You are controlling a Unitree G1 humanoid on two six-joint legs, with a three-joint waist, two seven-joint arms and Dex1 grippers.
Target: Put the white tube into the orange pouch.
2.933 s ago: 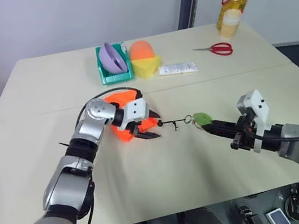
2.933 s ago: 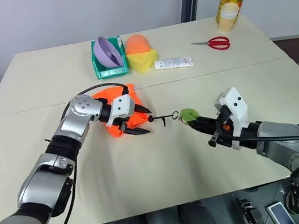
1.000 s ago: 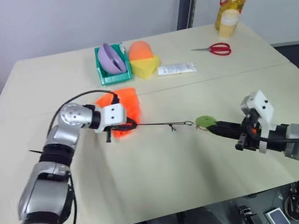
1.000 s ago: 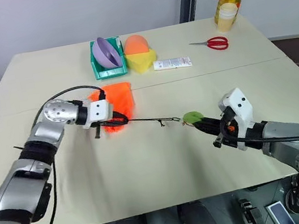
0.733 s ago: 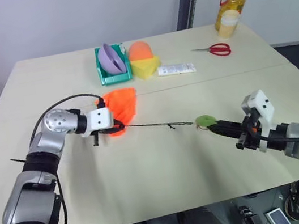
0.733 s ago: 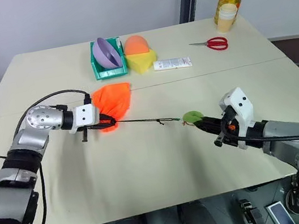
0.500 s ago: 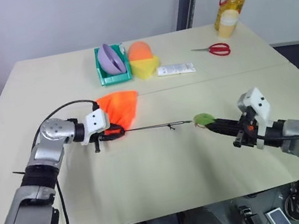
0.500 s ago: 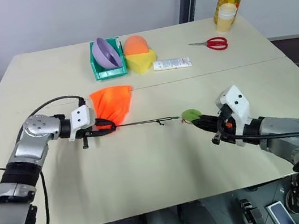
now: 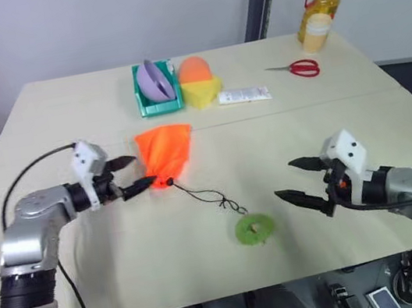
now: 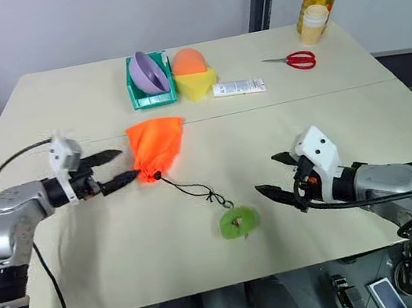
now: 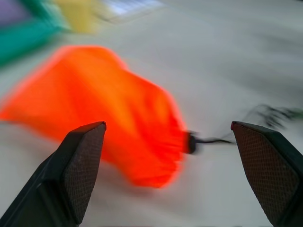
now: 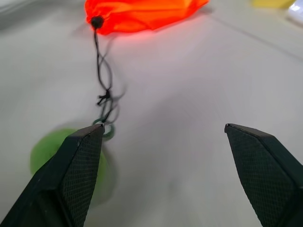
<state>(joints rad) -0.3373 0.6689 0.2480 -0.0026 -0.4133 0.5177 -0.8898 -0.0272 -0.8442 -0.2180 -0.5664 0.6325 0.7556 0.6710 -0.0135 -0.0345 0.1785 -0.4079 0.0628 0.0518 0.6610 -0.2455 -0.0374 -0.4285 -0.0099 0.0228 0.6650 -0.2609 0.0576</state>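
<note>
Mid-tabletop, both my left hand (image 9: pixel 136 173) and right hand (image 9: pixel 299 179) gape empty, so the cinched orange pouch (image 9: pixel 164 151) may not really hold the tube.

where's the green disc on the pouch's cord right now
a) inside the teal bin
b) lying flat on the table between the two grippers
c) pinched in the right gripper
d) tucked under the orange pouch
b) The green disc lies flat on the table at the end of the slack black cord from the orange pouch, with the open left gripper and open right gripper both clear of it.
</note>
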